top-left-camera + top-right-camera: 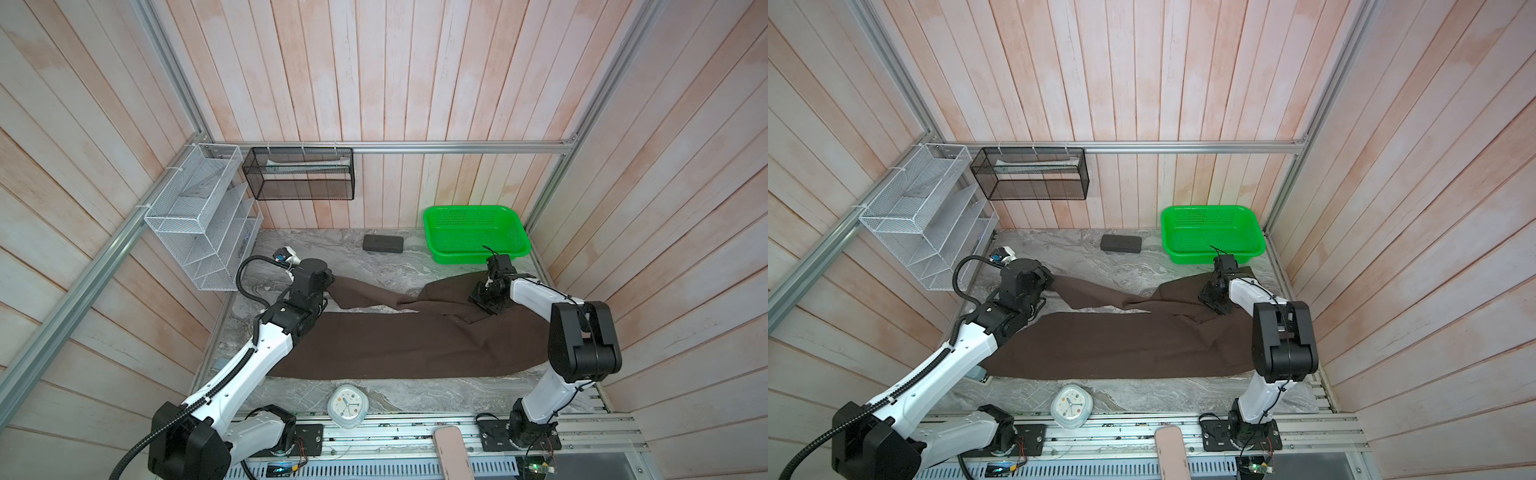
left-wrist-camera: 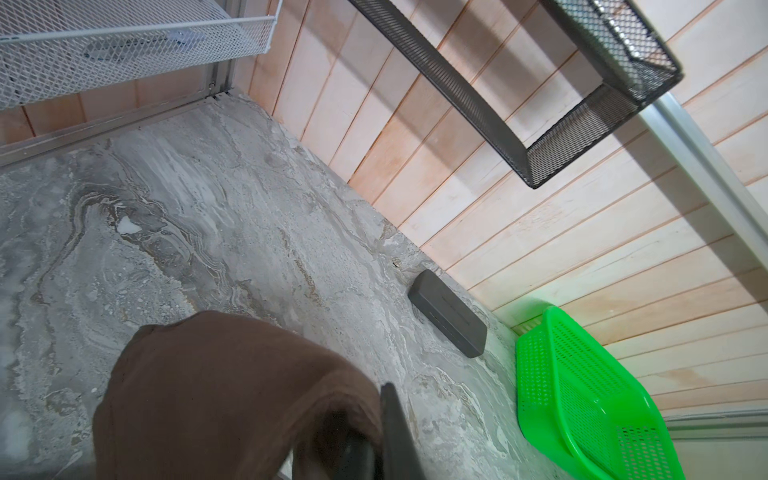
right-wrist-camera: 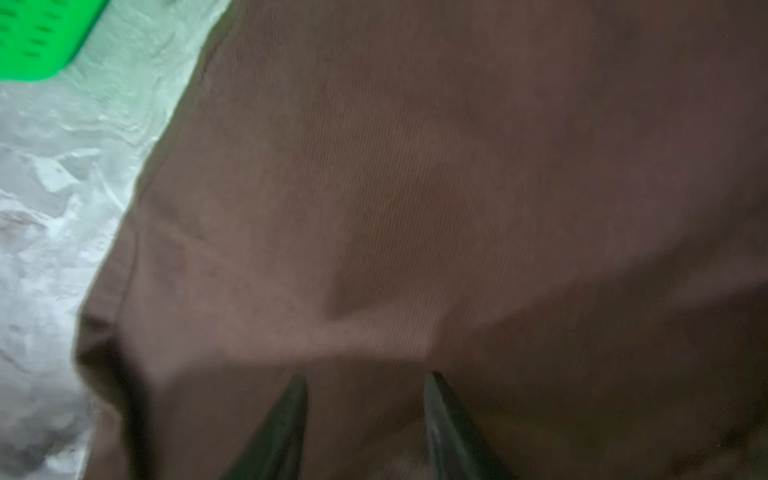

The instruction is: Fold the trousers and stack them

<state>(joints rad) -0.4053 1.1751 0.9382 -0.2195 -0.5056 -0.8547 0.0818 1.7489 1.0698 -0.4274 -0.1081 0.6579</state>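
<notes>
With our left gripper (image 2: 372,417) clamping the trousers (image 1: 395,345) and our right gripper (image 3: 365,376) parted, we risk pinching one layer, skewing the fold.

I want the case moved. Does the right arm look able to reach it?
Probably yes: only trousers and bare table lie between the right gripper and the case; the basket stands aside.
</notes>
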